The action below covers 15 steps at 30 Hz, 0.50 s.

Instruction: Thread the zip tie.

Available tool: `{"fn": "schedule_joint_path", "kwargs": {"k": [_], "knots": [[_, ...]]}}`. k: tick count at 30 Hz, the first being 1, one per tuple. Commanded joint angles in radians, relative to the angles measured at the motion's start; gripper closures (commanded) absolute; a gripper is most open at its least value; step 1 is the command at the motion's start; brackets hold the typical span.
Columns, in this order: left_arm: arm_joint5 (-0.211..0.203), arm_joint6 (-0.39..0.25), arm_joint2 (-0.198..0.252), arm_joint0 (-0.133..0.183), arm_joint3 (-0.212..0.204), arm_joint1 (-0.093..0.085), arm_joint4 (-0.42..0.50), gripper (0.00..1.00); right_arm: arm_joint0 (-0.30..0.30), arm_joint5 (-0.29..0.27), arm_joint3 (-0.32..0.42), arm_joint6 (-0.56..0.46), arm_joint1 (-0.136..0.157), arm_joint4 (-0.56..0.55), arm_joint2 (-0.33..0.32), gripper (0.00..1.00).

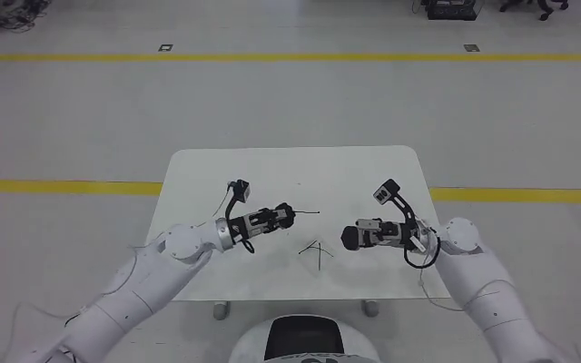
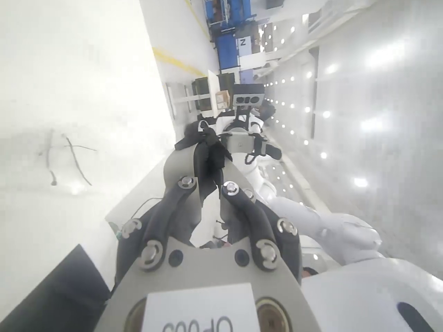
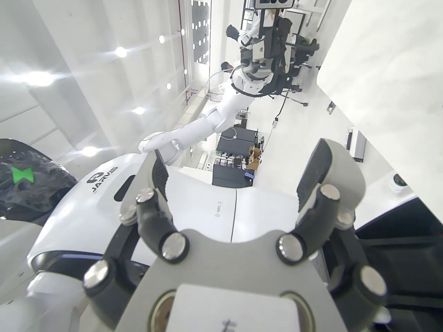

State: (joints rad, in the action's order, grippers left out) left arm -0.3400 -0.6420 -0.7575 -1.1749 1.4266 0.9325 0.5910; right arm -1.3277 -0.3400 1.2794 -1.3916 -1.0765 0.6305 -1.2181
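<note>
My left end effector [image 1: 287,215] hangs over the worktop [image 1: 300,172] a little left of its middle, closer to the front edge than to the back edge, and it points toward the right edge. It is clamped on a black zip tie [image 1: 307,212]. From above, the tie's thin tail sticks out past my fingertips toward the worktop's centre, roughly level and clear of everything else. In my left wrist view the two grey fingers [image 2: 180,171] are drawn in together with the black strip pinched between them, but I cannot make out the tie's head there. My right end effector [image 3: 238,160] hangs over the right half of the worktop, also nearer the front edge, and it faces the left one across a gap. Its fingers stand wide apart, the ribbed pads [image 3: 161,174] are bare, and nothing sits between them. The two end effectors are apart, and the tail's tip stops short of the right one. A few loose ties [image 1: 315,250], thin and black, lie flat on the worktop near the front edge, about midway along it. They cross one another in a small cluster. From above the cluster sits in the gap between my two end effectors, slightly closer to the front edge than either. It touches neither end effector nor the tie I hold.
</note>
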Motion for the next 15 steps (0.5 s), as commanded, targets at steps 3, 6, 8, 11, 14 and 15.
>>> {"fn": "schedule_joint_path", "kwargs": {"k": [3, 6, 8, 11, 14, 15], "knots": [[0.0, -0.063, -0.039, -0.024, -0.004, 0.02, 0.03, 1.0, 0.017, 0.0, -0.011, 0.002, -0.005, -0.005, 0.027, 0.0], [0.0, -0.095, -0.06, -0.034, -0.011, 0.036, 0.016, 1.0, 0.029, 0.0, -0.019, 0.002, -0.007, -0.004, 0.047, 0.0], [0.0, -0.102, -0.074, -0.03, -0.016, 0.044, -0.024, 1.0, 0.029, 0.0, -0.019, 0.002, -0.007, -0.004, 0.047, 0.0], [0.0, -0.102, -0.074, -0.03, -0.016, 0.044, -0.024, 1.0, 0.029, 0.0, -0.019, 0.002, -0.007, -0.004, 0.047, 0.0], [0.0, -0.102, -0.074, -0.03, -0.016, 0.044, -0.024, 1.0, 0.029, 0.0, -0.019, 0.002, -0.007, -0.004, 0.047, 0.0], [0.004, -0.092, -0.073, -0.034, -0.014, 0.045, -0.012, 1.0, 0.029, 0.0, -0.019, 0.002, -0.007, -0.004, 0.047, 0.0]]}}
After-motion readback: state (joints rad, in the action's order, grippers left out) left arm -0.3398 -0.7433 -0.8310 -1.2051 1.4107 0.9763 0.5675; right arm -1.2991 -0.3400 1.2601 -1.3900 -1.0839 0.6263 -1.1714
